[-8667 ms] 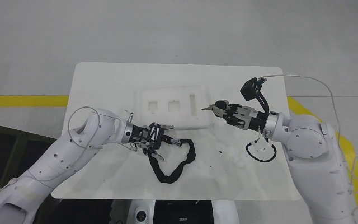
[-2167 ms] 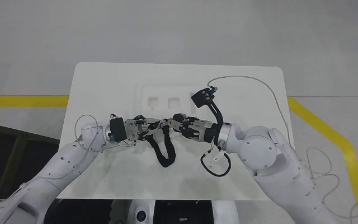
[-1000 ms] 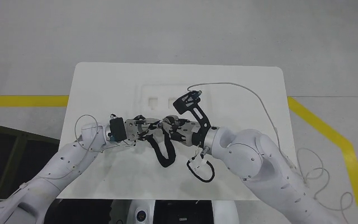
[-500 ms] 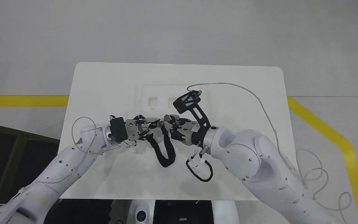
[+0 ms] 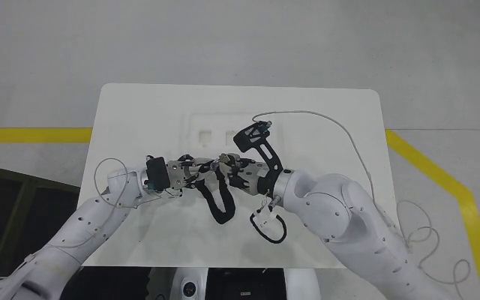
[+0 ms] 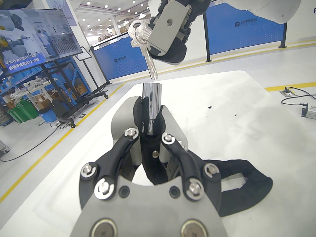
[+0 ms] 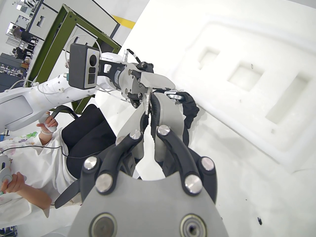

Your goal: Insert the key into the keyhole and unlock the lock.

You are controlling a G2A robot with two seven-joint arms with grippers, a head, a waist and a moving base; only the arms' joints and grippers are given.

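White table, top view: left gripper and right gripper meet nose to nose at mid-table. The black cable trails toward the robot.

Left wrist view: the left gripper clamps the lock upright. The key, pinched by the right gripper, points down. Its tip is just above the cylinder's top end, slightly tilted and not yet in. Blue panels carry lettering; none is legible on the key or lock.

Right wrist view: key edge-on between closed fingers.
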